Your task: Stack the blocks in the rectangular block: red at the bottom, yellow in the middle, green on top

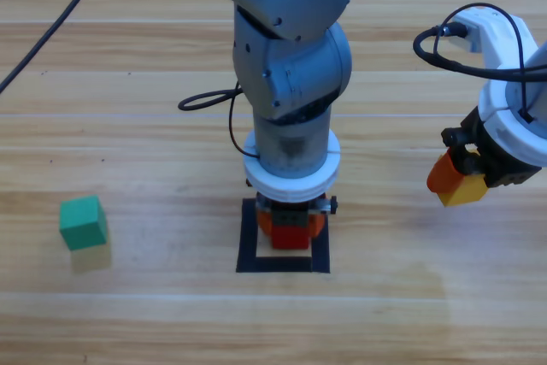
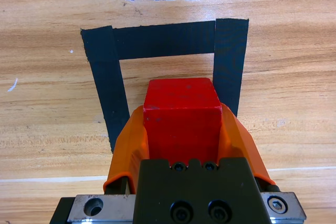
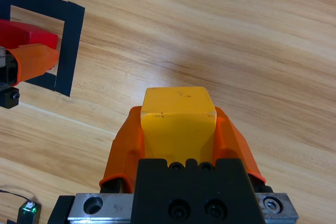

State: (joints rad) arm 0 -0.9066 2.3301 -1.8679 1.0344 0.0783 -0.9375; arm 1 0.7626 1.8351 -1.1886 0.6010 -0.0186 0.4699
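Gripping red cube between closed-in left gripper jaws, over tape rectangle | right gripper jaws clamp yellow cube | green cube well apart

The high view looks down on the desk from above, one arm coming in from the top left, the other from the right edge. The left wrist view sits close behind the left tool, looking along it at the red cube and the tape outline just beyond. The right wrist view looks along the right tool holding the yellow cube, set farther off. It shares the outline, red cube and left tool at its left edge with the other two views.
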